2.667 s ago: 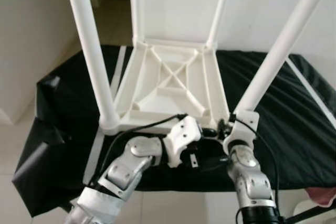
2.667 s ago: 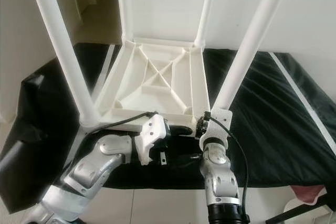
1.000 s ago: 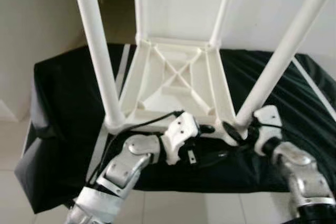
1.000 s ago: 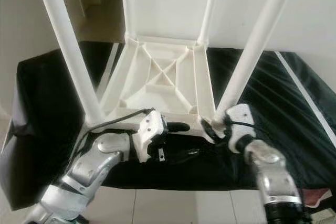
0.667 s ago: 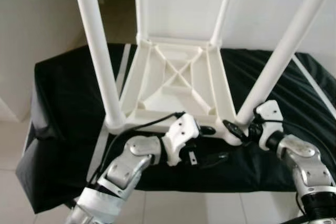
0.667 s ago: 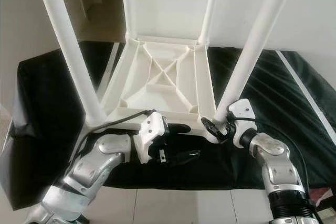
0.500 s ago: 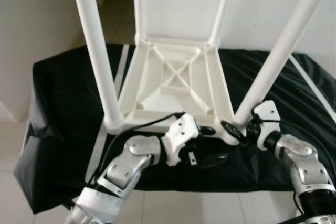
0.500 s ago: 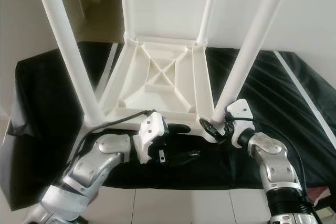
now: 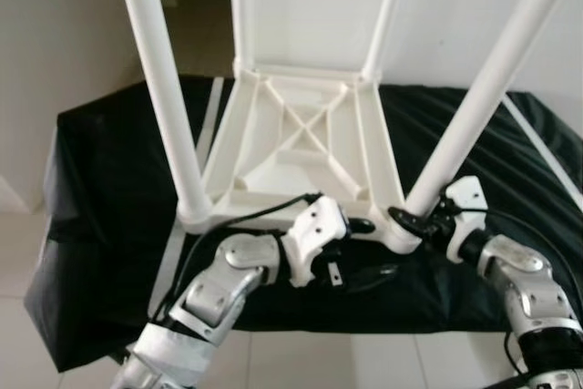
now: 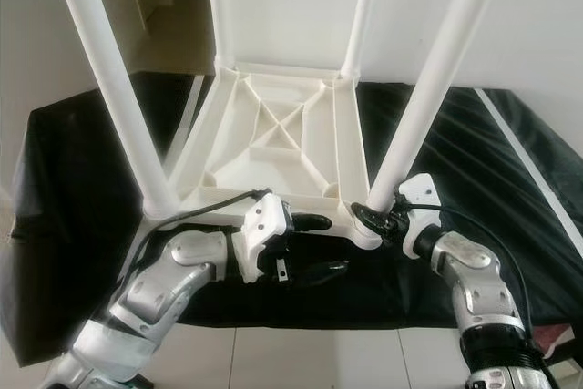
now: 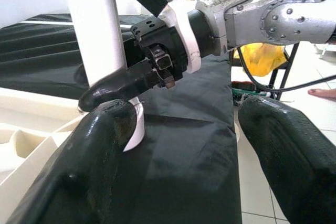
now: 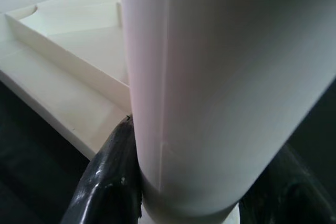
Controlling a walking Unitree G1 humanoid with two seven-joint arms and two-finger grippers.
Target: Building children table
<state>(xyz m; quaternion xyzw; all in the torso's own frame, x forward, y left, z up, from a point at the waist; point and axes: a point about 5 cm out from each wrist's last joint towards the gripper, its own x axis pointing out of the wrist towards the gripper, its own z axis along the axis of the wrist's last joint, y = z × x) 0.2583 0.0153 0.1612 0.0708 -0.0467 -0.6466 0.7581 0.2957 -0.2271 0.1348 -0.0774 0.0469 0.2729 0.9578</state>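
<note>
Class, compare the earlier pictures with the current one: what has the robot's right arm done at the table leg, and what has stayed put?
The right end effector swung from below the near right leg out to its right side and closed around its base. The left end effector stays open by the upturned tabletop front edge; the table hasn't moved.

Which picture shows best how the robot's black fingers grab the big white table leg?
The left wrist view: one black finger of the right gripper presses the white round table leg near its foot. The right wrist view is too close. The eye views show the grip small, beside the left gripper.
</note>
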